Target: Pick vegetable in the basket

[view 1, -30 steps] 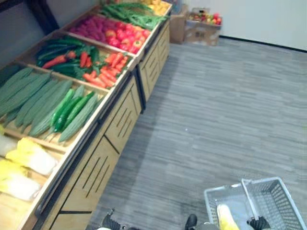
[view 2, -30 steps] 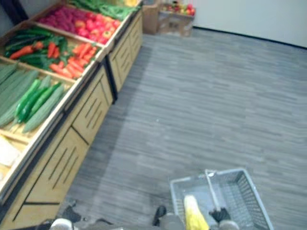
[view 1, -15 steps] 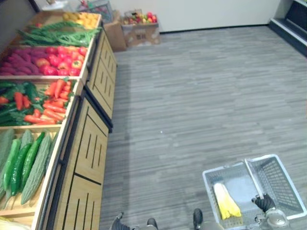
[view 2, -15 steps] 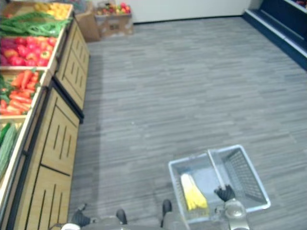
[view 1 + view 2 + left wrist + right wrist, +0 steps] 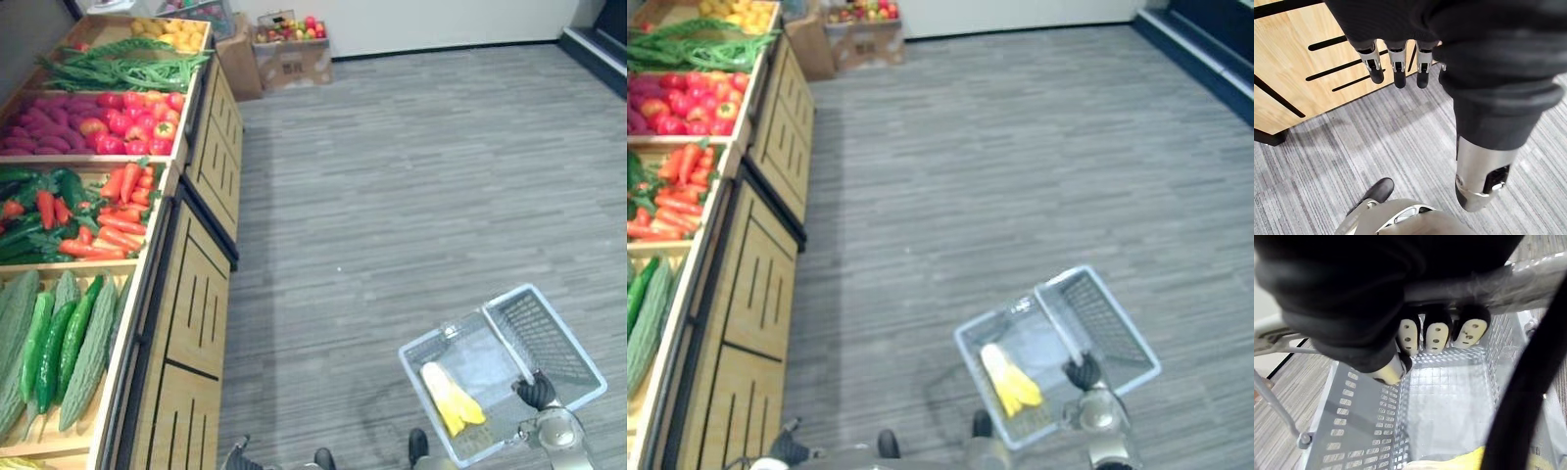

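right hand [image 5: 537, 392] curled round the handle [image 5: 509, 343] of the basket [image 5: 549, 338]; left hand [image 5: 1396, 63] hangs loose, nearer the cucumbers [image 5: 59, 338] lying near-to-far at left.

We see a basket [image 5: 554, 331] of pale grey plastic, its walls perforated and its bottom gridded with a slight sheen. Its handle [image 5: 1476, 284] is glossy grey. The floor [image 5: 411, 176] looks like matt grey carpet with a fine striped weave. The produce stand [image 5: 196, 304] on the left is pale, smooth wood. The far box [image 5: 294, 61] is plain brown cardboard. The bitter gourds [image 5: 93, 352] look rough and ridged, the cucumbers [image 5: 44, 343] glossy. The left hand [image 5: 1422, 61] and right hand [image 5: 1437, 335] wear matt dark ribbed covers, and the left's fingers [image 5: 1373, 58] are bright metal.
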Motion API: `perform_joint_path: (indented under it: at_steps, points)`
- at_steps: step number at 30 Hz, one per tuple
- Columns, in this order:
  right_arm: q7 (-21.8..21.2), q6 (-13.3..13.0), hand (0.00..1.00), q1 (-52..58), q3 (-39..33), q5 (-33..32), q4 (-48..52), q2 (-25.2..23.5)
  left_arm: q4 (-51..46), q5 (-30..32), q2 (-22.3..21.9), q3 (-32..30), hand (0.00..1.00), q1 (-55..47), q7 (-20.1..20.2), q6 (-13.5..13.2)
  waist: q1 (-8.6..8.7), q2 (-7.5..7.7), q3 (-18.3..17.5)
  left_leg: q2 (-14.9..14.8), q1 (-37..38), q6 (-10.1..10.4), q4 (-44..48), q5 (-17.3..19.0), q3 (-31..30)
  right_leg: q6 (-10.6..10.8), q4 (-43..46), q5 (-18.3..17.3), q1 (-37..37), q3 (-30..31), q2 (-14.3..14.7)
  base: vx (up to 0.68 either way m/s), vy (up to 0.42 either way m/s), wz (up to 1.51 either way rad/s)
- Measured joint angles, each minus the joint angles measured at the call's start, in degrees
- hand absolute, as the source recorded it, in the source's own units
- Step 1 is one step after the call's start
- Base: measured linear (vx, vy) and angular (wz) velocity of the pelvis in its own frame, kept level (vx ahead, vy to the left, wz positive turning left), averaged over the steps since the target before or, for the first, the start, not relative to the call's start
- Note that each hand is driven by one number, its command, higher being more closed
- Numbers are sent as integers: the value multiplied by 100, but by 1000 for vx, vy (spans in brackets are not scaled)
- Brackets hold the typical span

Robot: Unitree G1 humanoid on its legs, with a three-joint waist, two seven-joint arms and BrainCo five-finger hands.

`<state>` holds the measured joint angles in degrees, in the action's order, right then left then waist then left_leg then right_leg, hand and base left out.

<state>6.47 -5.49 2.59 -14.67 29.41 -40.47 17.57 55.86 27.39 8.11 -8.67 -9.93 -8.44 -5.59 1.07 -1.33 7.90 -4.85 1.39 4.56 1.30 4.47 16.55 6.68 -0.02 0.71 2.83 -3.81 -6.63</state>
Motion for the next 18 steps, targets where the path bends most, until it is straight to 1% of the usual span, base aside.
perform_joint_path:
  at_steps: [2,4,5,9,12,18]
  points:
    - [135,50,100,33,-83,225,12,-87,-1,0,-6,4,0,-24,-9,0,2,4,-43,-14,1,-18,-17,-13,-7,2,-9,1,3,-15,15,-48,-25,0]
    - [270,175,100,127,-124,344,79,-126,-5,-1,-22,44,0,-83,-12,0,5,2,-114,-21,-1,-31,-31,-22,-11,15,-44,10,-2,-26,22,-38,-24,-2]
    - [330,252,100,189,-260,439,174,-190,-9,-3,-48,50,0,-135,-12,1,9,6,-173,-18,-2,-44,-66,-32,-11,26,-103,18,-4,-26,26,0,0,0]
    - [570,436,100,240,-582,447,193,-280,-64,-5,-119,66,0,-195,-9,1,22,21,-251,-6,3,-54,-135,-67,-29,55,-192,54,-16,-45,27,0,0,0]
    - [681,460,100,254,-644,437,193,-287,-172,-12,-130,208,0,-233,-6,-9,28,21,-273,8,16,-62,-174,-78,-29,63,-206,87,-29,-50,21,12,2,0]
    - [686,459,100,266,-740,428,192,-289,-230,-12,-136,282,0,-281,2,-6,25,44,-361,54,96,-74,-279,-97,-111,86,-299,101,-131,-129,-6,34,4,7]
